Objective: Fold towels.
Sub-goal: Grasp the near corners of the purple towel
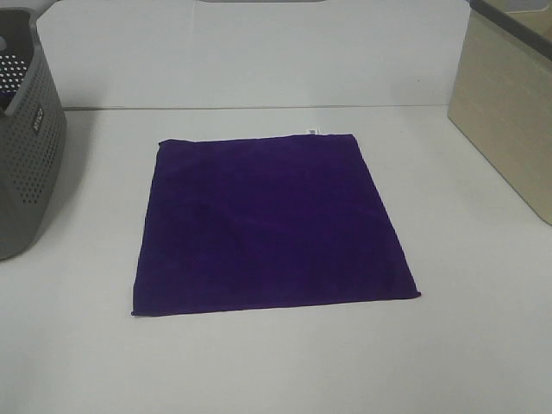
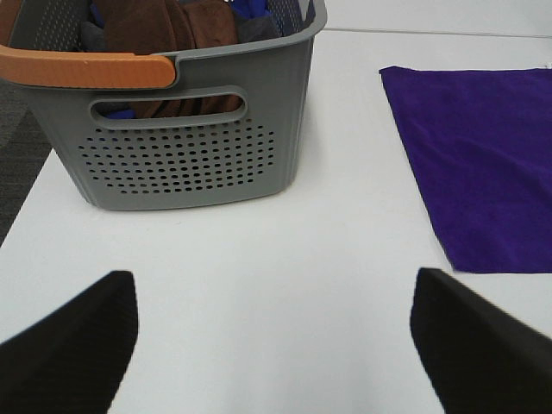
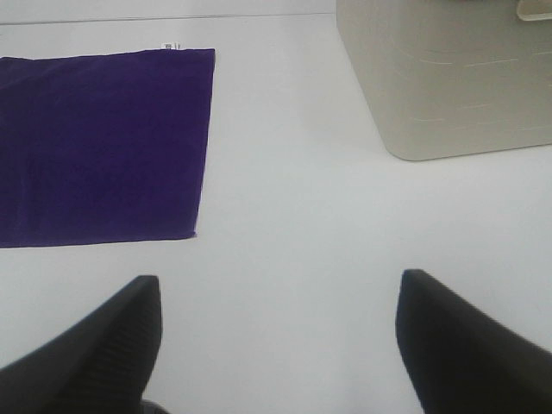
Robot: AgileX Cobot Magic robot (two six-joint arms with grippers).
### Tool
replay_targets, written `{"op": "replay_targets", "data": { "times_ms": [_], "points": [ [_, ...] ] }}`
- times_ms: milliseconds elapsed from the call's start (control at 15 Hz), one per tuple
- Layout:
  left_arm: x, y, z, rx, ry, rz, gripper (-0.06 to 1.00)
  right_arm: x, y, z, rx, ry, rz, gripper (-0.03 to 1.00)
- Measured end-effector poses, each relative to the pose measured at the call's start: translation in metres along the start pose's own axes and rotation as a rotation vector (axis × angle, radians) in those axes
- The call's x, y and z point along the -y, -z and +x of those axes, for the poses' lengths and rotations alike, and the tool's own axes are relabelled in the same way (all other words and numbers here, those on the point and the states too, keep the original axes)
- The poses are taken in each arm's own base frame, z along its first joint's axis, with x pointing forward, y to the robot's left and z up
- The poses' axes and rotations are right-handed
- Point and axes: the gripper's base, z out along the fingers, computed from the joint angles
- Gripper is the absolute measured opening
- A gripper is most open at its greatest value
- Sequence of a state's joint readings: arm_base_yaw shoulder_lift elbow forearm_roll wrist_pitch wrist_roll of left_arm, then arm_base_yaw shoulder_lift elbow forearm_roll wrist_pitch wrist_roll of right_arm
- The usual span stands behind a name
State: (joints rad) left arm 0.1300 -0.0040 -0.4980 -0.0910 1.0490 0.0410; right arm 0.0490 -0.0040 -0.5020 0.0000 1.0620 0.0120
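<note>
1. The towel (image 1: 272, 224) is a deep, even purple with no print; the small tag (image 1: 313, 131) on its edge is white.
2. The table (image 1: 276, 362) is plain white; the board (image 1: 250, 52) behind it is a similar pale white-grey.
3. The basket (image 1: 30, 155) is mid grey, its walls patterned with regular rows of small round holes; its handle (image 2: 86, 69) is orange; the cloths (image 2: 164, 26) inside are mostly brown, with bits of blue and dark grey.
4. The bin (image 1: 509, 129) is pale beige, with faint lines across its wall.
5. The left gripper (image 2: 269, 285) is matt black; the right gripper (image 3: 278, 285) is black too, with fine ribbing on its fingers (image 3: 95, 354).
</note>
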Motion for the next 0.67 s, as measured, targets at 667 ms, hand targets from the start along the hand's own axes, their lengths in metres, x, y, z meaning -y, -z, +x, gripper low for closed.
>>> {"op": "replay_targets", "data": {
  "times_ms": [667],
  "points": [
    [0.0002, 0.0, 0.0, 0.0, -0.017, 0.002, 0.96, 0.0, -0.0083, -0.004, -0.06, 0.002, 0.001, 0.96]
  ]
}}
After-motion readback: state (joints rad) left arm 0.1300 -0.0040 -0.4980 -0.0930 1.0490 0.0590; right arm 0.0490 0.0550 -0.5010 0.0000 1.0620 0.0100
